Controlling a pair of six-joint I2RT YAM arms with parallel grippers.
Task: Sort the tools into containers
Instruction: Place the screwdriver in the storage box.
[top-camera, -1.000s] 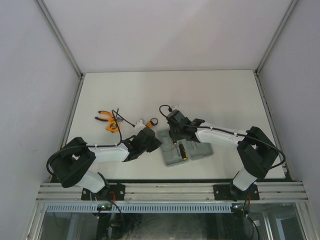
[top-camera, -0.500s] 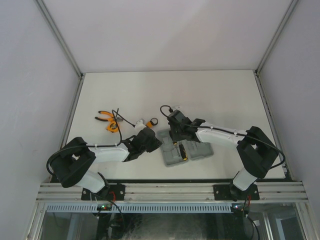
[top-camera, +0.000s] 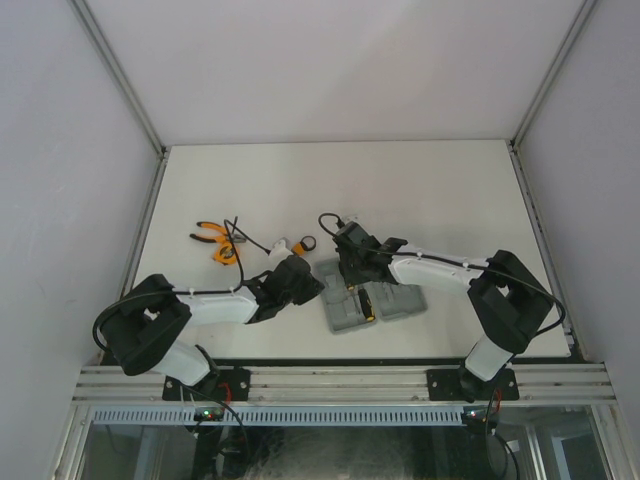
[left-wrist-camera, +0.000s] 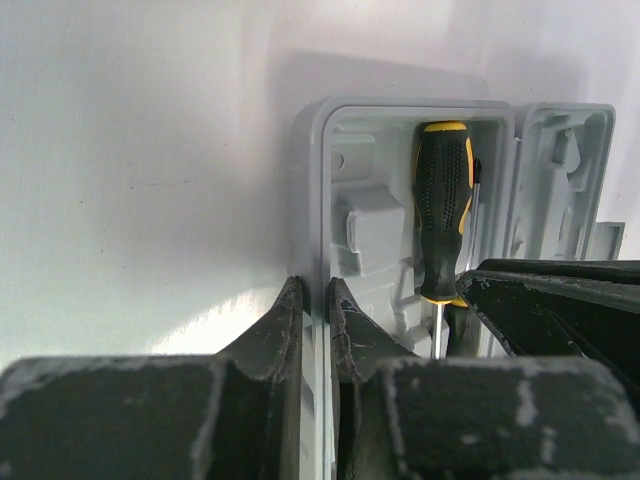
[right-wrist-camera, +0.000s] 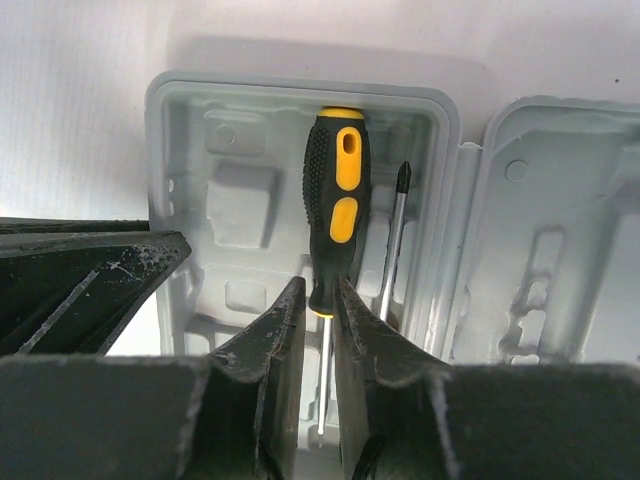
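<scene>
The grey container (top-camera: 402, 300) lies open in front of both arms. My left gripper (left-wrist-camera: 317, 298) is shut on the wall (left-wrist-camera: 306, 190) of its left half, one finger outside and one inside. My right gripper (right-wrist-camera: 320, 296) is part open at the lower end of a yellow-and-black screwdriver (right-wrist-camera: 337, 195), which lies in a moulded slot of that half (right-wrist-camera: 240, 200). A second screwdriver's bare shaft (right-wrist-camera: 397, 235) lies just right of it. In the top view the left gripper (top-camera: 308, 283) is at the case's left edge and the right gripper (top-camera: 354, 284) over the case.
Orange-handled pliers (top-camera: 207, 234), an orange tape measure (top-camera: 224, 254) and a small hex-key set with a ring (top-camera: 297, 243) lie on the white table left of the case. Metal-framed walls border the table on three sides.
The right arm has edged slightly to the left. The left grip and the case look unchanged.
</scene>
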